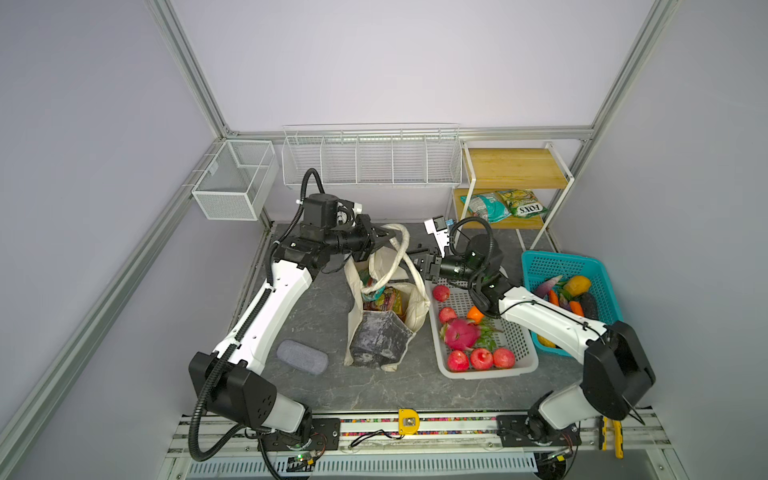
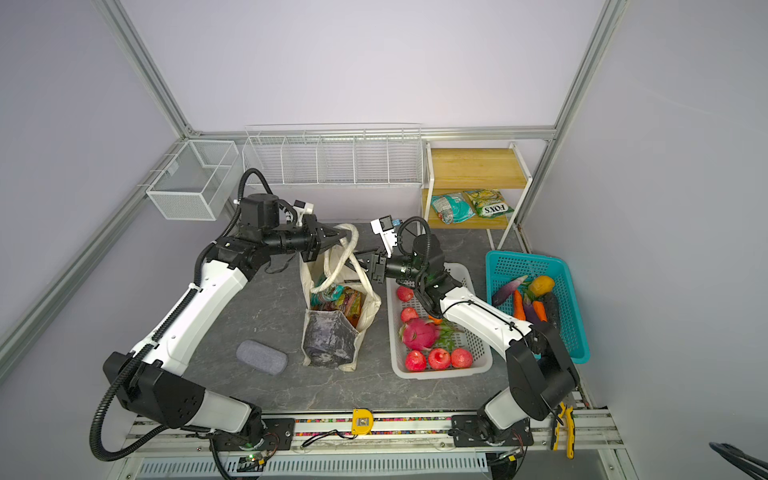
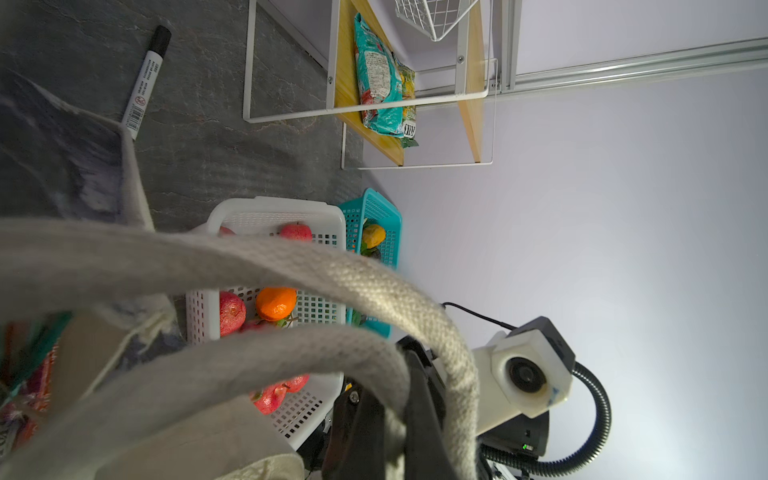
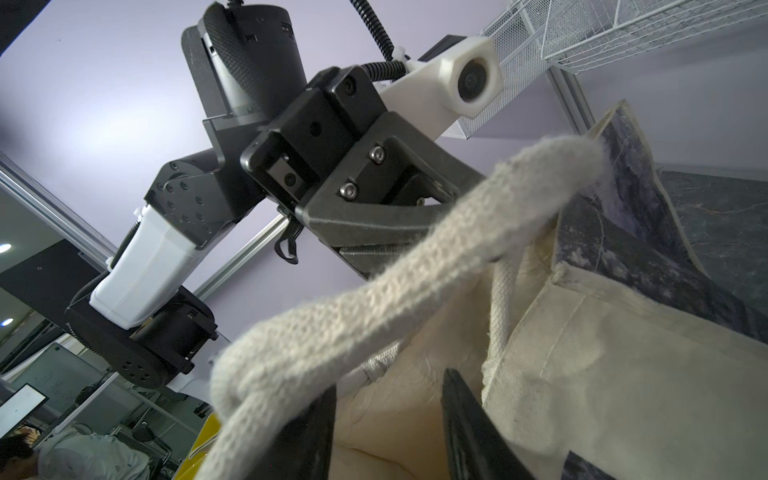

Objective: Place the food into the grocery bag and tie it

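The grocery bag (image 1: 380, 338) stands in the middle of the tabletop (image 1: 324, 316), with snack packets (image 1: 386, 300) inside it. To its left, nearer the front, lies a fabric case (image 1: 302, 356). Just beside the bag on the right is the fruit basket (image 1: 490, 371), and further right the vegetable basket (image 1: 540, 259). Behind these baskets stands a shelf rack (image 1: 515, 166), and two more packets (image 1: 486, 208) lie on its lower shelf. A marker (image 3: 145, 79) lies on the tabletop behind the bag. The left pincer (image 1: 388, 236) is at the handles (image 1: 404, 243), above the bag's rear edge. The right pincer (image 1: 411, 254) is at the bag's right side.
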Controlling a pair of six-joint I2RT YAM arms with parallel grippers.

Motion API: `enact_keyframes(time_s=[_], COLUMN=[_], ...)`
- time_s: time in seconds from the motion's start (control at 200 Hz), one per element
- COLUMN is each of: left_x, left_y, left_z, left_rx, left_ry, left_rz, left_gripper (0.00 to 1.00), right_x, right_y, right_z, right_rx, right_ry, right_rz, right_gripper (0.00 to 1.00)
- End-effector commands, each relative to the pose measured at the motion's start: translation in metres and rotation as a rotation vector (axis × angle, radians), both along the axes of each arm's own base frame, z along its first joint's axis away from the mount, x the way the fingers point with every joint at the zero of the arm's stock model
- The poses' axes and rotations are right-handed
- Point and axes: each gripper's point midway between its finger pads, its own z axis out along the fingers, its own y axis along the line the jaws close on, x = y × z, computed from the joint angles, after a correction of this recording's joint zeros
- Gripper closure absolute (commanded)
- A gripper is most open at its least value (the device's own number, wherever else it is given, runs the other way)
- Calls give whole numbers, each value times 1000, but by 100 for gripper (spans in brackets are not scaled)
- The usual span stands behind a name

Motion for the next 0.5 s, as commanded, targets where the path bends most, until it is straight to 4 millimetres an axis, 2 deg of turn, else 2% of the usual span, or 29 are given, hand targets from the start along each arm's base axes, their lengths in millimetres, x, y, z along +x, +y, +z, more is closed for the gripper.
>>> enact_keyframes(time_s=[0.0,0.25,0.495], left_x=[-5,-5,2], left_y=[-1,-14,-18], left_z=[-1,1,25], left_rx=[-8,-16,-53], left_ry=[16,9,-26], left_rz=[-10,-47,-40], left_gripper=[100,100,100], right_x=[-18,-18,-21], right_y=[-4,-2,1], right_z=[29,53,65], right_rx=[74,135,166], right_ry=[-59,-70,-81], right_rz=[44,57,73], right_gripper=[53,49,43])
